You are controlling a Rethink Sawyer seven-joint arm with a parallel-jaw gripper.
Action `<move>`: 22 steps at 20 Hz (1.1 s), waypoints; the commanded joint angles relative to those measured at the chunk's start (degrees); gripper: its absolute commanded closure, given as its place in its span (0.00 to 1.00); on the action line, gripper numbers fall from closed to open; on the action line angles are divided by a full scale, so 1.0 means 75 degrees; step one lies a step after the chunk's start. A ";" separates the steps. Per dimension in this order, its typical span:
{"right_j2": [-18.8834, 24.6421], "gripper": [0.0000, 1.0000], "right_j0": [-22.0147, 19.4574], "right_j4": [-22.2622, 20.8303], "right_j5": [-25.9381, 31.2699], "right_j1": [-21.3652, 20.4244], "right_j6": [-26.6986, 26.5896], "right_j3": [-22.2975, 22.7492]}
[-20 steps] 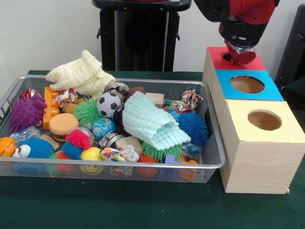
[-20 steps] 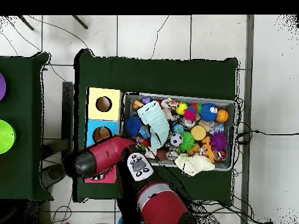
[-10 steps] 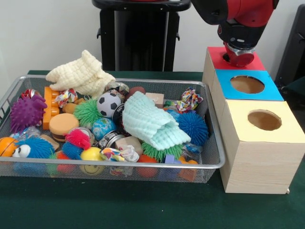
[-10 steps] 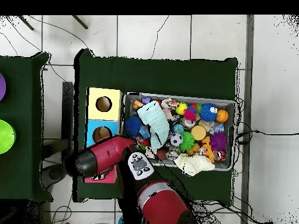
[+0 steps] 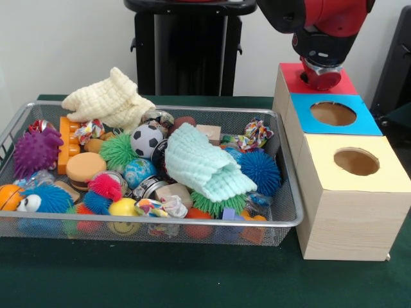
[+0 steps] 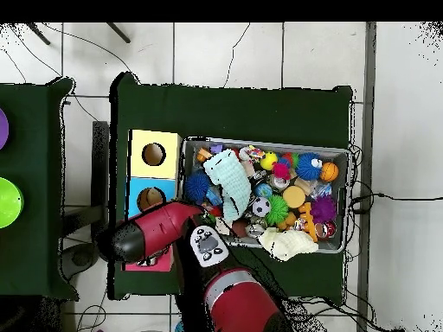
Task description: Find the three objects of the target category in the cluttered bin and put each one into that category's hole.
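Note:
A wire bin (image 5: 192,222) holds a heap of toys: a soccer ball (image 5: 146,140), blue spiky ball (image 5: 260,170), purple spiky ball (image 5: 35,151), green spiky ball (image 5: 117,151), a mint cloth (image 5: 205,163) and a cream cloth (image 5: 109,97). To its right stands a wooden box with a red section (image 5: 292,74), a blue hole (image 5: 332,113) and a yellow hole (image 5: 356,162). My gripper (image 5: 321,76) hangs right over the red section and hides its hole. A rounded red shape shows at its tip. In the overhead view the arm (image 6: 151,235) covers the red section.
Dark green cloth covers the table (image 5: 192,276). A black stand (image 5: 186,45) rises behind the bin. In the overhead view the bin (image 6: 349,199) lies right of the yellow section (image 6: 138,143) and blue section (image 6: 134,192). A second green table (image 6: 26,173) sits at the left.
The arm's end has stayed in place over the red section. Nothing in the bin has moved.

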 commanded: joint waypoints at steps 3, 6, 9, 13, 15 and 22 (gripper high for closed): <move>-0.0483 1.00 0.0116 -0.0249 -0.1272 0.0563 0.2035 -0.0306; -0.0538 1.00 0.0209 -0.0225 -0.1453 0.0479 0.2105 -0.0114; -0.0642 1.00 0.0353 -0.0204 -0.1579 0.0475 0.2172 -0.0097; -0.0674 1.00 0.0473 0.0000 -0.1354 0.0340 0.2125 -0.0172; -0.0676 1.00 0.0522 0.0104 -0.1272 0.0367 0.2105 -0.0263; -0.0676 1.00 0.0761 0.0534 -0.0846 0.0470 0.2144 -0.0522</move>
